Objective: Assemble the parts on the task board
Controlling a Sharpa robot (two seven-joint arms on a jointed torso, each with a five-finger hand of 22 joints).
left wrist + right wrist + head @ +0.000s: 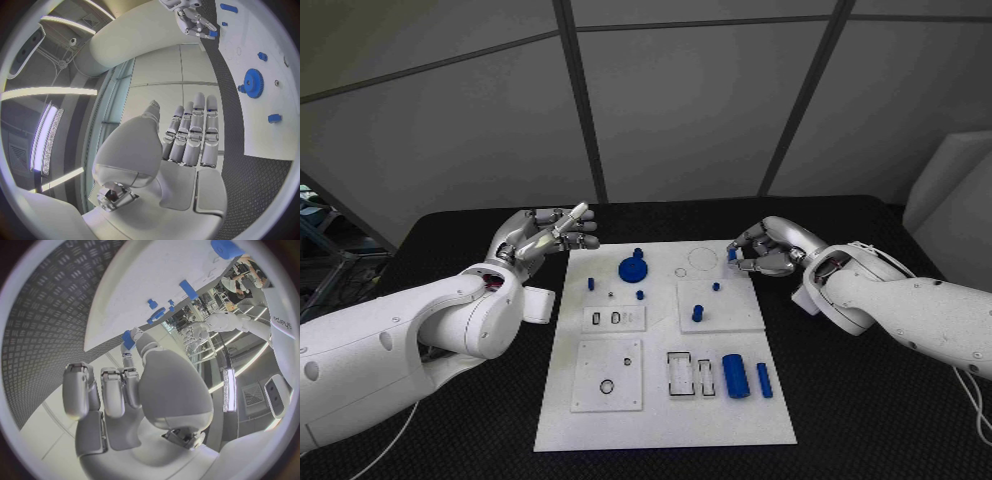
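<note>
At the far right corner of the white task board [733, 420], the robot's right hand [769, 250] pinches a small blue part [731, 255] between its fingers [750, 262], holding it just above the board's far edge, apparently poised to carry it to a seat on the plate. The right wrist view shows the same blue part [127, 339] caught at the fingertips with the board's edge close behind it. Off the board's far left corner, the left hand [545, 235] hovers above the black desk [877, 400], its fingers [194, 130] stretched long and side by side, holding nothing; it seems parked clear of the plate so that the other arm has room to work. On the board, a blue gear [633, 267] sits near the far edge beside an outlined ring, small blue pegs [697, 313] stand on the raised square right of the middle, and a thick blue cylinder [736, 376] and a slimmer blue bar [764, 380] lie side by side near the right edge towards the near end, next to rectangular slots. Those two pieces look unplaced, so by this showing the assembly is still at an early or middle stage.
</note>
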